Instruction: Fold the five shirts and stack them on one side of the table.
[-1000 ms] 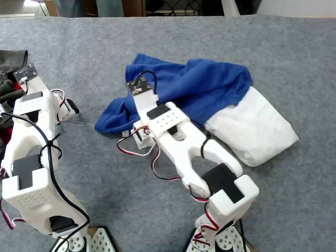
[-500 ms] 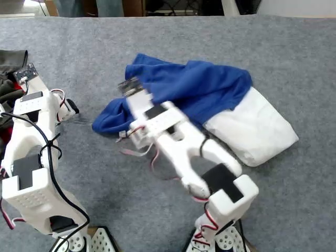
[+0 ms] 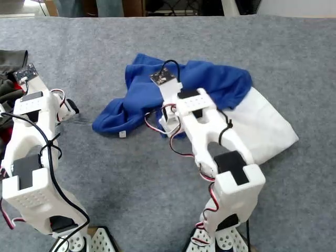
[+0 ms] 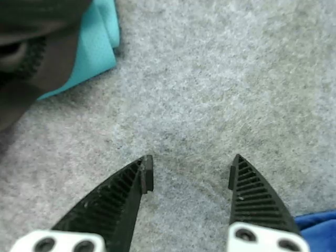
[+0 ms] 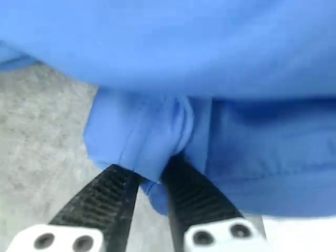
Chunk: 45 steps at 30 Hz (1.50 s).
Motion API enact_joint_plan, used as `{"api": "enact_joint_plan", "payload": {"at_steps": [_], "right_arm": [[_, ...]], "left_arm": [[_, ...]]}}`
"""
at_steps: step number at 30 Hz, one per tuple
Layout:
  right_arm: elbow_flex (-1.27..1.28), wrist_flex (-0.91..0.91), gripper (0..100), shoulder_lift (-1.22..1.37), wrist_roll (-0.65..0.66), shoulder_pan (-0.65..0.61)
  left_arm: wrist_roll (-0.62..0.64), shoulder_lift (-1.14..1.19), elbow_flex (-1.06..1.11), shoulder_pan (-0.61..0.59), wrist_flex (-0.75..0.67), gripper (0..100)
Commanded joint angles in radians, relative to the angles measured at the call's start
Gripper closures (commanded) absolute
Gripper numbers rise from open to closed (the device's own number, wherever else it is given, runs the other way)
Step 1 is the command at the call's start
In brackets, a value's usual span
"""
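My right claw point(image 5: 151, 177) pinches a fold of the crumpled blue cloth shirt point(image 3: 210, 86); my left claw point(image 4: 190, 170) hangs spread, grey felt tabletop point(image 4: 220, 79) beneath it

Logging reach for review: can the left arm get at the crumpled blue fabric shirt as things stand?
Likely yes: the left gripper hangs open over the grey felt table, the blue shirt close beside, nothing between.

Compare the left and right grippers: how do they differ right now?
The left gripper is open and holds nothing; the right gripper is shut on a fold of the blue shirt. The left gripper hangs over bare grey table cover, the right gripper over the shirt. Both are black, ridged and aimed downward.
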Motion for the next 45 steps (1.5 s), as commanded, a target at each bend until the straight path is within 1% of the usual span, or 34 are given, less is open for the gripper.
{"api": "enact_joint_plan", "payload": {"at_steps": [1,3,7,9,12,15,17,21,24,27,30,31,33,36,39,40,41,45], "right_arm": [[-0.096,0.146,98.3,-0.163,0.011,0.041],[-0.148,0.241,98.3,-0.26,0.031,0.051],[-0.268,0.431,98.3,-0.401,0.138,0.051],[-0.331,0.54,98.3,-0.435,0.209,0.051],[-0.397,0.689,98.3,-0.47,0.354,0.052],[-0.357,0.687,98.3,-0.549,0.46,0.083],[-0.318,0.687,98.3,-0.595,0.497,0.094],[-0.311,0.687,98.3,-0.67,0.485,0.137],[-0.397,0.686,98.3,-0.733,0.414,0.14],[-0.487,0.681,98.3,-0.803,0.336,0.031],[-0.493,0.68,98.3,-0.837,0.288,-0.133],[-0.47,0.68,98.3,-0.837,0.282,-0.173],[-0.38,0.678,98.3,-0.825,0.273,-0.212],[-0.185,0.652,98.3,-0.808,0.278,-0.229],[0.041,0.557,97.1,-0.8,0.279,-0.238],[0.11,0.532,94.3,-0.8,0.279,-0.256],[0.166,0.526,89.5,-0.802,0.279,-0.281],[0.272,0.566,64.9,-0.806,0.262,-0.39]], "left_arm": [[-0.009,-0.005,-0.053,0.012,0.009,75],[-0.009,-0.006,-0.053,0.01,0.009,75],[-0.009,-0.006,-0.053,0.01,0.009,75],[-0.009,-0.006,-0.053,0.01,0.009,75],[-0.009,-0.006,-0.053,0.01,0.008,75],[-0.009,-0.008,-0.053,0.01,0.008,75],[-0.009,-0.008,-0.053,0.01,0.006,75],[-0.009,-0.008,-0.053,0.012,0.006,75],[-0.009,-0.008,-0.053,0.013,0.006,75],[-0.009,-0.008,-0.053,0.013,0.006,75],[-0.009,-0.008,-0.053,0.013,0.006,75],[-0.009,-0.008,-0.053,0.013,0.008,75],[-0.009,-0.008,-0.053,0.013,0.008,75],[-0.009,-0.008,-0.053,0.013,0.009,75],[-0.009,-0.008,-0.053,0.012,0.009,75],[-0.009,-0.008,-0.053,0.012,0.009,75],[-0.009,-0.008,-0.053,0.012,0.009,75],[-0.009,-0.008,-0.053,0.012,0.009,75]]}}
